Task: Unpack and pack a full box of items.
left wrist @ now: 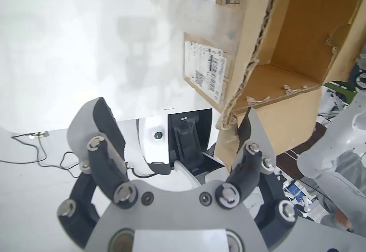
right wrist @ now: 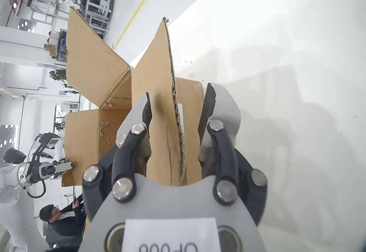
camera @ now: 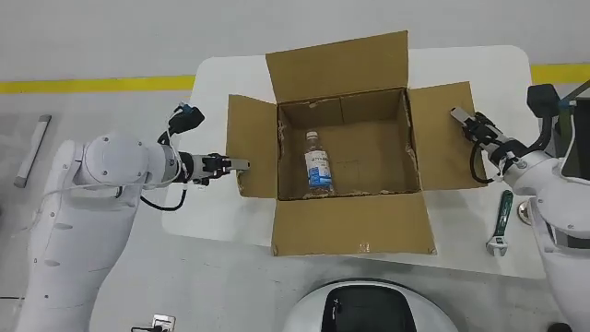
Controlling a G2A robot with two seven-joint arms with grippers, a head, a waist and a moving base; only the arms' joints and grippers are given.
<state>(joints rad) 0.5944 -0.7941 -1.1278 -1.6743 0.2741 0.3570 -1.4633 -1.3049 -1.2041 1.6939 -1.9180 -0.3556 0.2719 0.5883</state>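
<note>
On the white table (camera: pixel 212 83) stands an open cardboard box (camera: pixel 343 111), its four flaps spread outward. One clear plastic bottle (camera: pixel 317 161) with a white cap and a label lies on its side on the box floor, left of centre, cap toward the far wall. At the near outer corner of the left flap (camera: pixel 253 143) sits the left gripper (left wrist: pixel 177 126), spread wide and holding nothing, with one fingertip just beside the flap's torn corner. The right gripper (right wrist: pixel 175 110) straddles the outer edge of the right flap (camera: pixel 442 138), set narrower, with a gap at one pad. A wrench (camera: pixel 500 224) lies near the table's right edge.
</note>
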